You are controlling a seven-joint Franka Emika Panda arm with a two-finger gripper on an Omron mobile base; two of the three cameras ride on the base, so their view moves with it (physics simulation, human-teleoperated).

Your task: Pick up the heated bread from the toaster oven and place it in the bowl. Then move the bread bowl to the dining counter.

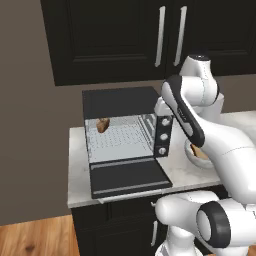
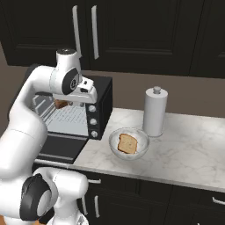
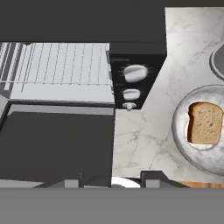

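- The toaster oven sits on the marbled tabletop with its drop-down door lying flat open toward the robot; three round silver knobs run down its right-hand panel.
- The heated bread, a small chunky golden-brown piece, rests on the wire rack in the back left corner of the oven cavity. In the right base view it shows just behind the arm.
- The bowl stands on the tabletop just to the right of the oven, apart from it. A flat tan bread slice lies inside it.
- A paper towel roll stands upright just behind the bowl.
- The hand hangs above the open door and the tabletop, looking down. Its two dark fingertips stand apart with nothing between them, holding nothing.
- Black wall cabinets with silver handles hang above.
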